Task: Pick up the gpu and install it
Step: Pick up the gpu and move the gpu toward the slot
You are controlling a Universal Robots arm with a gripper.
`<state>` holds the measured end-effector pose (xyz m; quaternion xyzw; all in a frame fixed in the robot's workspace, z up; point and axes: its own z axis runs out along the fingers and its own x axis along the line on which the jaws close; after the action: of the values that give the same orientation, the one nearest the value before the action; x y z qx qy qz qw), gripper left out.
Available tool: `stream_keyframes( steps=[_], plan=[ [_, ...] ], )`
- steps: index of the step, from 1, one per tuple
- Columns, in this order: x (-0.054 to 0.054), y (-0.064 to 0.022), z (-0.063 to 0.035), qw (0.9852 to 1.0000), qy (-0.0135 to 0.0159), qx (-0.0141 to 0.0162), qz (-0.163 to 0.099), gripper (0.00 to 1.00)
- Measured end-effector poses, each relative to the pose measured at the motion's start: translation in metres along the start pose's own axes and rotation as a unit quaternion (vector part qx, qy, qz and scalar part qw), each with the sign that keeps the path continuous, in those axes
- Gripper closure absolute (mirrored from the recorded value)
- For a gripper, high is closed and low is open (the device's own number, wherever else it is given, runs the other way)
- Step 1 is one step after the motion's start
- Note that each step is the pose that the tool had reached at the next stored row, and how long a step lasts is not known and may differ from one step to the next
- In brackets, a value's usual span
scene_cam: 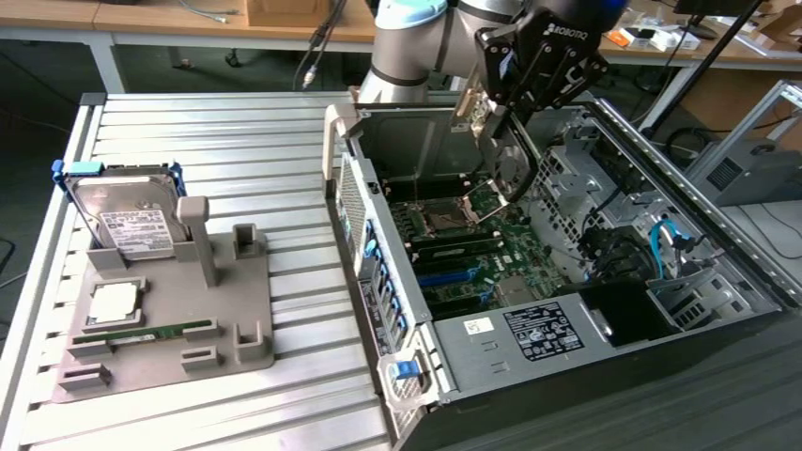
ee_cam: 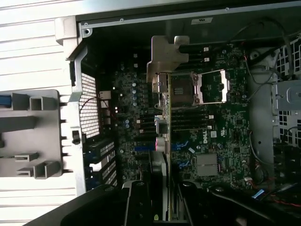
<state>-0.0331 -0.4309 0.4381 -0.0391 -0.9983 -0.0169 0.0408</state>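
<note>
Above the open computer case, the gripper hangs with jaws clenched on the gpu, held on edge over the motherboard, with open room either side.

The pincer holds the gpu edge-on over the motherboard.

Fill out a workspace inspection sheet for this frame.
Surface: ribbed metal table carrying a grey parts holder.
Job's things: gpu held upright over the motherboard inside the open computer case.
Clutter: hard drive, processor chip and memory stick in the holder.
Grippers: gripper shut on the gpu.
Cables: blue cables inside the case; black cable at the bench behind.
Surroundings: wooden bench.
</note>
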Motion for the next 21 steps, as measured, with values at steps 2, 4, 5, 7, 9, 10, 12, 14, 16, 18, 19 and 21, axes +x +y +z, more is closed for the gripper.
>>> stream_keyframes(
  steps=[2, 4, 5, 7, 9, 10, 12, 14, 16, 18, 19, 21],
  plan=[
    [-0.004, 0.0003, 0.0000, 1.0000, 0.0000, 0.0001, 0.000, 0.73],
    [-0.008, 0.0006, -0.0001, 1.0000, 0.0000, 0.0003, 0.000, 0.73],
    [-0.010, 0.0008, -0.0001, 1.0000, 0.0000, 0.0004, 0.000, 0.73],
    [-0.015, 0.0012, -0.0002, 1.0000, -0.0001, 0.0006, 0.000, 0.73],
    [-0.020, 0.0015, -0.0003, 1.0000, -0.0001, 0.0008, 0.000, 0.73],
    [-0.022, 0.0017, -0.0003, 1.0000, -0.0001, 0.0009, 0.000, 0.73],
    [-0.027, 0.0021, -0.0003, 1.0000, -0.0001, 0.0011, 0.000, 0.73],
    [-0.032, 0.0025, -0.0004, 1.0000, -0.0001, 0.0014, 0.000, 0.73],
    [-0.038, 0.0030, -0.0004, 1.0000, -0.0001, 0.0016, 0.000, 0.73],
    [-0.042, 0.0033, -0.0004, 1.0000, -0.0001, 0.0018, 0.000, 0.73],
    [-0.045, 0.0035, -0.0004, 1.0000, -0.0001, 0.0019, 0.000, 0.73],
    [-0.050, 0.0039, -0.0004, 1.0000, -0.0002, 0.0021, 0.000, 0.73]
  ],
)
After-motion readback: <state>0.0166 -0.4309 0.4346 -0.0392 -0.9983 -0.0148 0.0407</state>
